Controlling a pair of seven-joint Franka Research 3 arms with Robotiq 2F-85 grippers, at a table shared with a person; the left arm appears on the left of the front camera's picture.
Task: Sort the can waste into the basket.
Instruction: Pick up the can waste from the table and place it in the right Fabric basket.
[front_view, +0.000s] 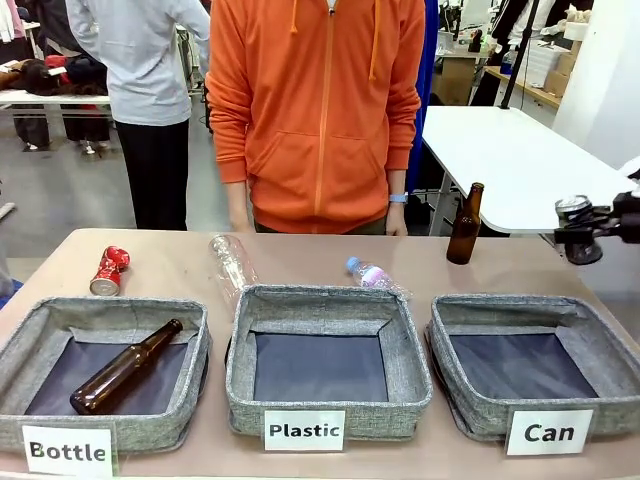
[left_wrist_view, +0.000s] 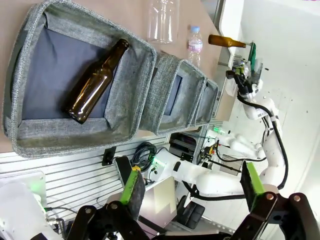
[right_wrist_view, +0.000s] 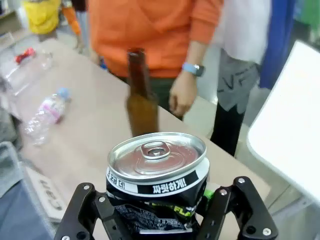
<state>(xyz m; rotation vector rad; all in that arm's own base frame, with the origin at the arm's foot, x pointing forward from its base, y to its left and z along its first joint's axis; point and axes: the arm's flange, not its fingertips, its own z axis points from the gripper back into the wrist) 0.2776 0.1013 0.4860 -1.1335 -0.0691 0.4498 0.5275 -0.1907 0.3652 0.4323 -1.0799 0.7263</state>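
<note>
My right gripper (front_view: 581, 238) is shut on a dark dented can (front_view: 573, 209), held upright in the air at the far right, above and behind the "Can" basket (front_view: 600, 360). The right wrist view shows that dark can (right_wrist_view: 157, 180) from close up, silver top upward, squeezed between the two fingers (right_wrist_view: 85, 205). A red can (front_view: 108, 270) lies on the table at the far left, behind the "Bottle" basket (front_view: 30, 350). My left gripper (left_wrist_view: 192, 182) hangs open and holds nothing, off the table's near side by the "Bottle" basket (left_wrist_view: 127, 95).
A brown bottle (front_view: 122, 369) lies in the "Bottle" basket. Another brown bottle (front_view: 465, 224) stands at the back right, close to the held can. A clear plastic bottle (front_view: 232, 262) and a small water bottle (front_view: 372, 273) lie behind the "Plastic" basket (front_view: 405, 370). A person in orange (front_view: 318, 110) stands at the far edge.
</note>
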